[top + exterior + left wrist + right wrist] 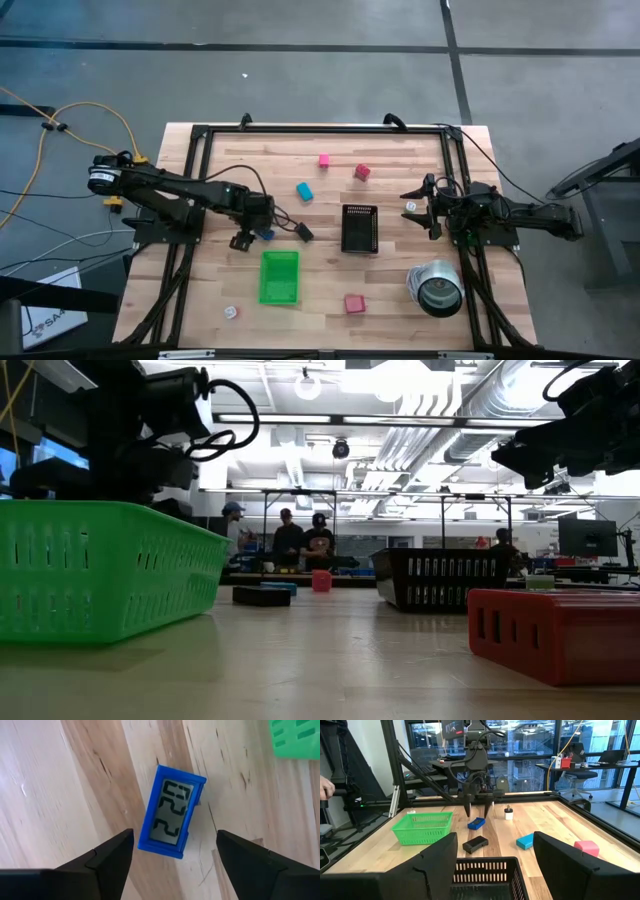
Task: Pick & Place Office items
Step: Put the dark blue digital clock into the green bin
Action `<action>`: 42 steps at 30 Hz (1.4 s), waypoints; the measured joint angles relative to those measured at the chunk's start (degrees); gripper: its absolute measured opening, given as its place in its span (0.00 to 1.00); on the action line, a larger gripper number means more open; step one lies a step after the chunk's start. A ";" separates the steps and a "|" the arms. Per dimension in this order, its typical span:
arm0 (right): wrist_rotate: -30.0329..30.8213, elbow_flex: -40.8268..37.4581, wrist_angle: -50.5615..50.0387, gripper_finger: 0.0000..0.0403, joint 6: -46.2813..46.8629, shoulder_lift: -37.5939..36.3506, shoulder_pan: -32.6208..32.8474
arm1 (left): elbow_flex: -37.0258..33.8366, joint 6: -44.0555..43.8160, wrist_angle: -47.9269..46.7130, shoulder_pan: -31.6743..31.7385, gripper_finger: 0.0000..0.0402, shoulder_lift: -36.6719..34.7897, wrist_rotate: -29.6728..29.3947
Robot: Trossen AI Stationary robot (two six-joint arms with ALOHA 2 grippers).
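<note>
My left jaws hang open over the bench, one finger on each side of the dark blue piece (its grey display faces up), not touching it as far as I can tell. It lies near the green tray. My right jaws wait open off to one side of the black basket.

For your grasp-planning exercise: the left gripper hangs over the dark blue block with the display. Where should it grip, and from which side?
Grip the dark blue block across its two long edges, coming straight down. It lies flat, display up, between the open fingers of the left gripper; its short width probably fits the gap.
</note>
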 joint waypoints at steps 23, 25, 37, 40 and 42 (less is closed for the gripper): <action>0.00 0.00 0.00 0.62 0.00 0.02 0.00 | 0.00 3.25 3.53 0.02 0.70 5.29 0.00; 0.00 0.00 0.00 0.62 0.00 0.00 0.00 | 0.00 3.26 3.24 0.09 0.69 5.31 0.02; 0.00 0.00 -0.01 0.62 0.00 0.00 0.00 | 0.00 3.23 3.07 0.15 0.64 5.31 -1.53; 0.00 0.02 0.00 0.62 0.02 0.02 0.00 | 0.00 3.67 3.04 0.15 0.64 5.31 -2.00; 0.00 0.02 0.00 0.62 0.00 0.00 0.00 | 0.00 3.69 2.81 0.10 0.64 5.31 -2.78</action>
